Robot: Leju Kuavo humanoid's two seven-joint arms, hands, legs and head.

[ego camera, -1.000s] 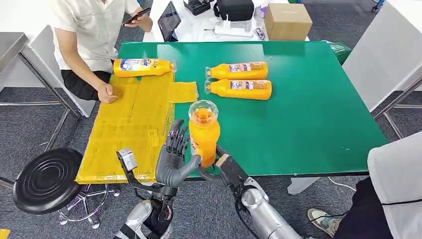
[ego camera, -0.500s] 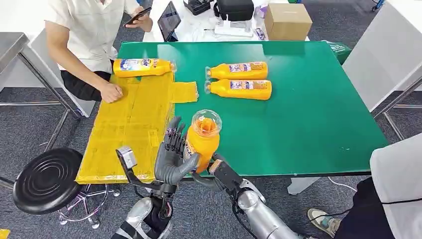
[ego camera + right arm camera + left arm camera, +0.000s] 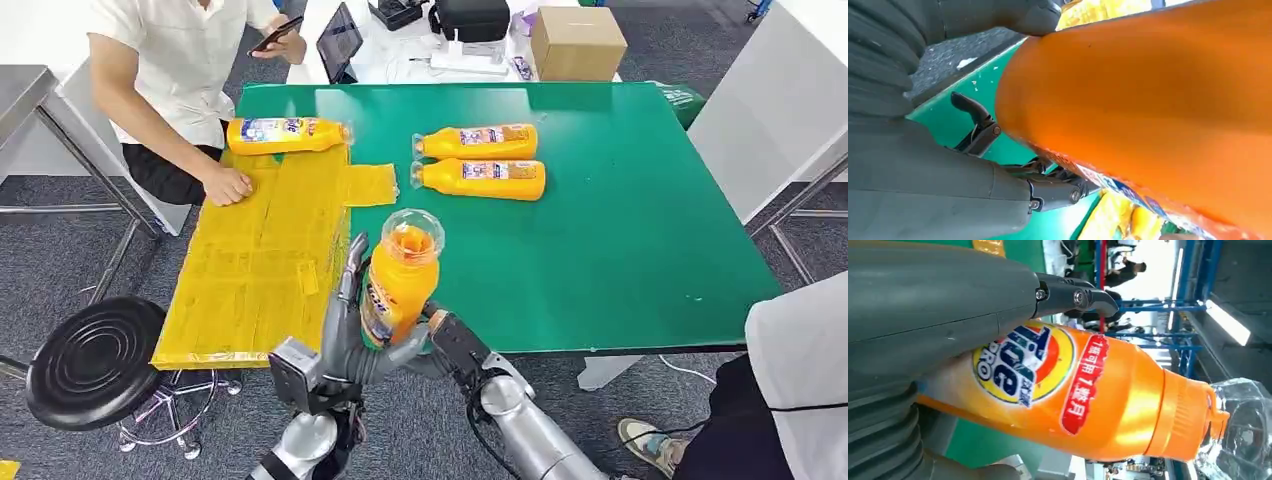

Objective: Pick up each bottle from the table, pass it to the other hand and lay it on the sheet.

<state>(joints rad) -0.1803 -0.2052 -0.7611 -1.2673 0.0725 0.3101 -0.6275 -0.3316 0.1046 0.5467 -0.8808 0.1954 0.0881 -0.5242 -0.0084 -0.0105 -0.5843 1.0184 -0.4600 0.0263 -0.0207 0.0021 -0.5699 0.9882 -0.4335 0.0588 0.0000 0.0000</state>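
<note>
Orange bottle point(image 3: 1148, 115) close up, dark fingers point(image 3: 1058, 192) against it, green table point(image 3: 958, 125) behind.

The sheet point(image 3: 262, 260) covers the table's point(image 3: 620, 230) left part. One bottle point(image 3: 285, 134) lies at its far edge. Two bottles point(image 3: 478, 141) point(image 3: 483, 179) lie side by side to its right. A box point(image 3: 577, 43) stands behind the table.

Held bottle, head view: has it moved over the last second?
Yes. The held bottle has tipped, base toward the yellow sheet, as the left hand wraps it.
</note>
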